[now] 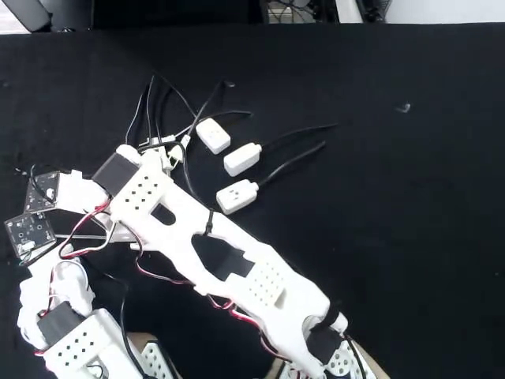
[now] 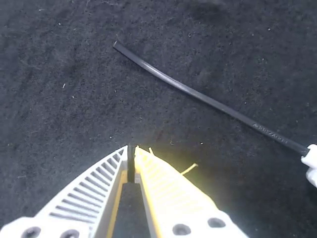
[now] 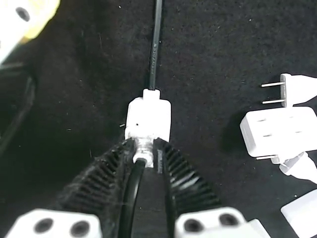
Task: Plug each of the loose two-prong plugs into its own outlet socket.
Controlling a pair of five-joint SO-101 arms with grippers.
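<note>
Far left: left gripper [image 2: 132,151] pressed shut over the worktop [image 2: 59,99], with a thin dark strip in the slit, cable or mere gap impossible to tell. Black cable [image 2: 198,96] lying apart ahead, one end free; risk of snagging it on any sweep.

Centre: right gripper [image 3: 143,146] clamped on a plug [image 3: 143,149], butted against its outlet socket [image 3: 147,116], depth of seating hidden. Risk of bent prongs or a skidding socket if pushed off-axis, with no brace behind.

Further right: loose plug [image 3: 297,89], prongs bare, just beside another socket [image 3: 277,131], more white pieces crowded near. Tangled leads [image 1: 158,103] by the right arm [image 1: 237,260], likely to drag.
</note>
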